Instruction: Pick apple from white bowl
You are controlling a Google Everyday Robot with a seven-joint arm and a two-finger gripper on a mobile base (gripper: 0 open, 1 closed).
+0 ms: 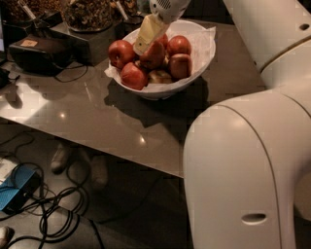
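Note:
The white bowl (206, 48), lined with crinkled white paper, stands on the grey table and holds several red apples. My gripper (147, 36) comes down from the top of the view into the bowl. Its cream tip rests against a dark red apple (154, 55) in the middle of the heap. Other red apples lie to the left (121, 51), front left (133, 76) and right (179, 44). A paler apple (159, 76) lies at the front. I cannot make out a sticker on any apple.
The grey table (97, 116) has a black box (41, 53) and a dark stand with jars of snacks (87, 14) at the back left. My white arm and base (248, 165) fill the right side. Cables and a blue device (17, 192) lie on the floor.

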